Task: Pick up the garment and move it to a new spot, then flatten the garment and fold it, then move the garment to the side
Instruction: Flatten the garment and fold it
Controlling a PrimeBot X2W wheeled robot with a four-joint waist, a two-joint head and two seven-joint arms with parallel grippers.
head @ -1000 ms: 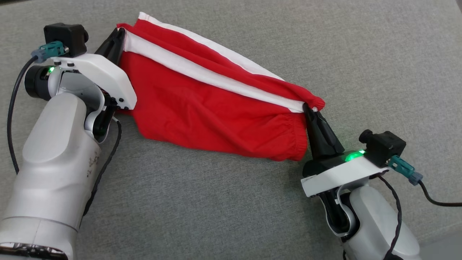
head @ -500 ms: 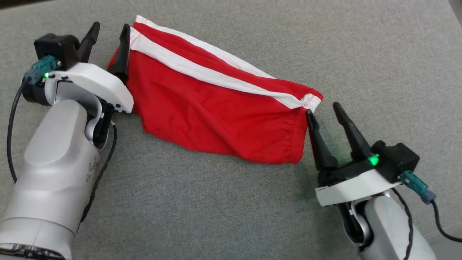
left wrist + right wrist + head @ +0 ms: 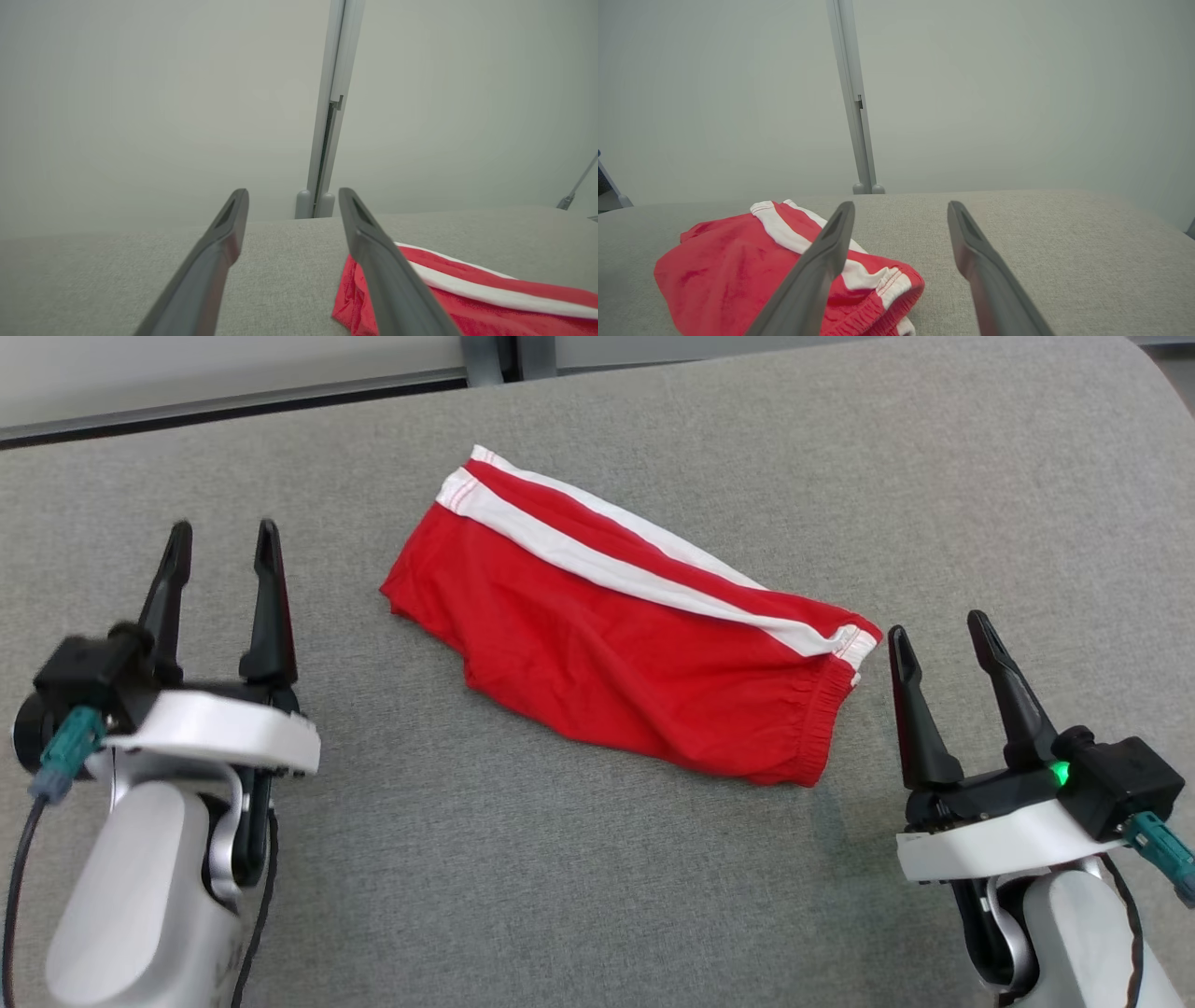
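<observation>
- Head view: the garment (image 3: 616, 644), red shorts with a white stripe (image 3: 597, 555) along the far edge, lies folded on the grey cloth-covered counter (image 3: 560, 868), a little toward 12 o'clock from the middle.
- Its long axis runs from about 10 o'clock to 4 o'clock. The gathered elastic waistband (image 3: 826, 709) is the 4 o'clock end and the stitched leg hem is the 10 o'clock end.
- My left jaws stand apart at 9 o'clock, holding nothing. Their dark fingers (image 3: 271, 607) point to 12 and sit well clear of the hem end.
- My right jaws stand apart at 4 o'clock, also holding nothing. Their fingers (image 3: 910, 709) are near the waistband but not touching it.
- Left wrist view: my two fingers (image 3: 219, 252) rise spread, with bare counter (image 3: 285, 261) between them. The garment (image 3: 467, 303) lies at 4 o'clock, partly behind the right-hand finger, its stripe running off toward 3 o'clock. Past the counter's far edge is a pale wall (image 3: 140, 93) with an upright post (image 3: 327, 116) at 12.
- Right wrist view: my fingers (image 3: 971, 252) are spread over the counter (image 3: 1064, 242). The garment (image 3: 728, 270) lies at 8 o'clock, with its waistband (image 3: 878, 308) nearest me, partly behind the left-hand finger. The post (image 3: 852, 93) stands at 12 against the wall (image 3: 1017, 93).
</observation>
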